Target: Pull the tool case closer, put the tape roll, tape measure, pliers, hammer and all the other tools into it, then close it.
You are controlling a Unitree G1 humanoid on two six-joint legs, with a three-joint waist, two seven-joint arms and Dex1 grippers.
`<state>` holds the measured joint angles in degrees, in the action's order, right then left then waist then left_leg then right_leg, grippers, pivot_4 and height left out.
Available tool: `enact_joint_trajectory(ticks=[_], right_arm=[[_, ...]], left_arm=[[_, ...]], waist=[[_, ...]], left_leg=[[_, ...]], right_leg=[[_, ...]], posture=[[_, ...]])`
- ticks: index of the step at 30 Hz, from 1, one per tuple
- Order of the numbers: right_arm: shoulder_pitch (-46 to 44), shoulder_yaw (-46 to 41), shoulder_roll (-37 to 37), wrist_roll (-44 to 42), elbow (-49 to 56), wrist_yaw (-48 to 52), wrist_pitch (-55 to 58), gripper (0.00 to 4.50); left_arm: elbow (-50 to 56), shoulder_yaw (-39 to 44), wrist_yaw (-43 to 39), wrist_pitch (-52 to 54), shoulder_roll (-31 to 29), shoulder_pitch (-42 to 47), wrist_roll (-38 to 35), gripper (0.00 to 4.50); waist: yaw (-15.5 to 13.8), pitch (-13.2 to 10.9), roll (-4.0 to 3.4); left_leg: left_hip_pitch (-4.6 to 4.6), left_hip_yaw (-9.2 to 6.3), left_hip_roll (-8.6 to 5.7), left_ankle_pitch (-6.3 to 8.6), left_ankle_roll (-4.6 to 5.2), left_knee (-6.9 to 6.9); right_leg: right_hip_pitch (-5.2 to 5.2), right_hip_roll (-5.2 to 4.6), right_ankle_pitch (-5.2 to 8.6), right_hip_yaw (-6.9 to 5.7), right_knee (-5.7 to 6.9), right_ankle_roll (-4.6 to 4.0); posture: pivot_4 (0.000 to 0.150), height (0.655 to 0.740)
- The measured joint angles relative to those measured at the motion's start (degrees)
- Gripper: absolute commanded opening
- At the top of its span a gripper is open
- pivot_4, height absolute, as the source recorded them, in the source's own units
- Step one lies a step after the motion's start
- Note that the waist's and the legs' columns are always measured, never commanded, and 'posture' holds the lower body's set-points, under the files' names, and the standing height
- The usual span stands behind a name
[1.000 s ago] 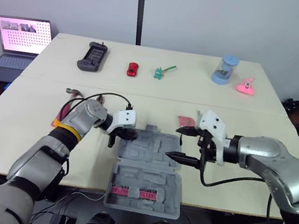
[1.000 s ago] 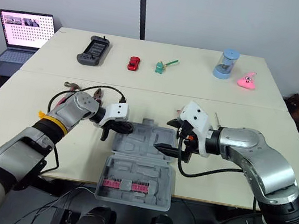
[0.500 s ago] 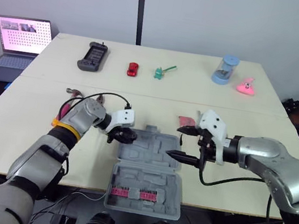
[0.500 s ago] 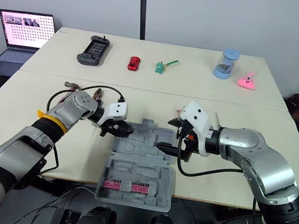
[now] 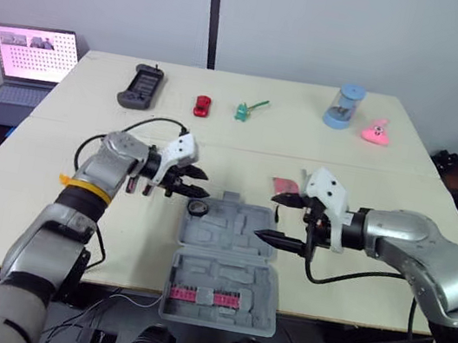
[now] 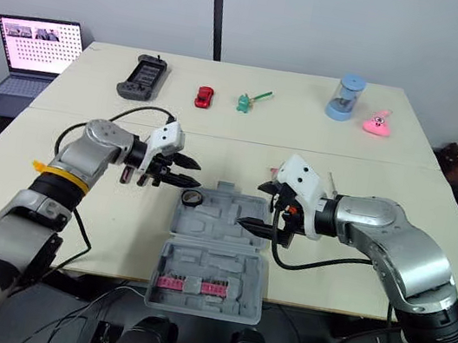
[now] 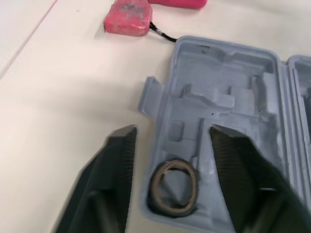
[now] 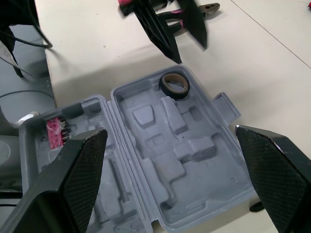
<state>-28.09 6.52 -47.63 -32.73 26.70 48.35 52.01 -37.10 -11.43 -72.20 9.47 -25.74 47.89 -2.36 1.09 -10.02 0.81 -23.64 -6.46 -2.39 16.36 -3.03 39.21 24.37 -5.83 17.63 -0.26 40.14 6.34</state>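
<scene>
**Loose roll and overhanging case put the close at risk**

The tape roll (image 5: 197, 209) lies in the far-left corner of the open case (image 5: 240, 235), close against the rim. I cannot tell whether it sits fully in a recess. If it rides proud, the halves may not meet at closing.

The left gripper (image 5: 199, 181) hovers empty, fingers spread, just beside that corner. A stray sweep could knock the roll out.

The right gripper (image 5: 267, 217) is also empty, fingers wide apart, over the case's right rim.

The case's near half appears to overhang the front edge of the table (image 5: 49, 194). Added weight or a push there could tip it off.

A red tool (image 5: 284, 186) lies outside, beyond the far rim.
</scene>
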Motion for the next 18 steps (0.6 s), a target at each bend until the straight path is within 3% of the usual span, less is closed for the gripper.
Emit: enact_joint_trajectory(ticks=[12, 18], right_arm=[[-1.3, 0.1, 0.4, 0.5, -1.2, 0.8, 0.0, 4.5], [-1.4, 0.1, 0.4, 0.7, -1.2, 1.0, 0.0, 4.5]], left_arm=[[-8.5, 0.9, 8.3, -11.1, 3.7, -2.6, 0.7, 1.77], [-13.4, 0.8, 8.7, -15.3, 4.5, -2.9, 1.9, 1.77]], waist=[[-0.3, 0.0, 0.0], [-0.1, 0.0, 0.0]], left_leg=[[0.0, 0.02, -0.02, 0.0, -0.01, 0.03], [0.0, 0.04, -0.03, 0.0, -0.01, 0.02]], right_leg=[[0.0, -0.02, 0.0, 0.0, 0.0, 0.0], [0.0, -0.01, 0.0, 0.0, 0.01, 0.0]], posture=[[0.15, 0.6741], [0.15, 0.6741]])
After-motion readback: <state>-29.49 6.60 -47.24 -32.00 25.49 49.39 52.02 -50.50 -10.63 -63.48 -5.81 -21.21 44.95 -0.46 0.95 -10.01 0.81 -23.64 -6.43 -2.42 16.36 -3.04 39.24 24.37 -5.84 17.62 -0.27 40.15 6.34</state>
